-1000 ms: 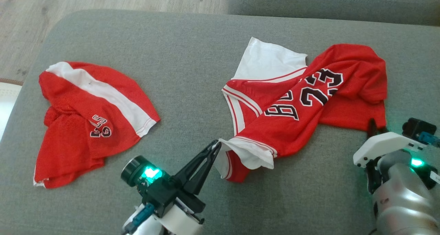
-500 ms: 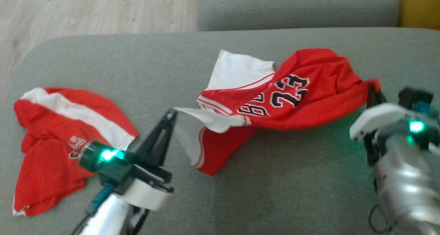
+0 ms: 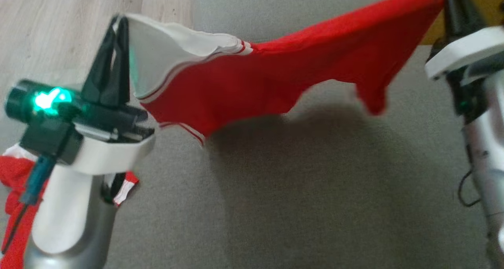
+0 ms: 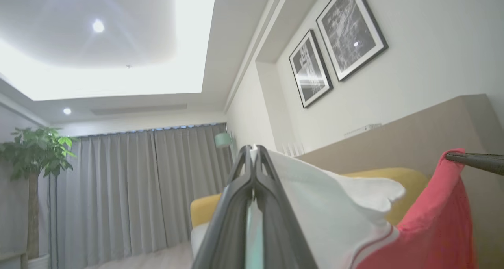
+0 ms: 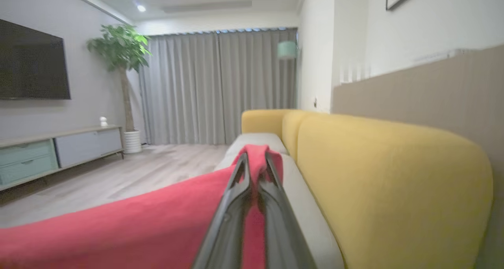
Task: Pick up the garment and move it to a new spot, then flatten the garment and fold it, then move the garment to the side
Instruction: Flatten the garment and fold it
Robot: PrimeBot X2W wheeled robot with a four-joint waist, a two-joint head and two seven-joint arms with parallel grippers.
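We saw the left tool (image 3: 119, 21) pinched shut on the white corner of the jersey (image 3: 275, 72), and the right tool (image 5: 256, 158) clamped on its red edge at the far end. Between them the jersey hung stretched in the air above the grey sofa seat (image 3: 315, 190), clear of it. Another red garment (image 3: 10, 174) lay low at the left, partly hidden behind the left arm (image 3: 71, 206).
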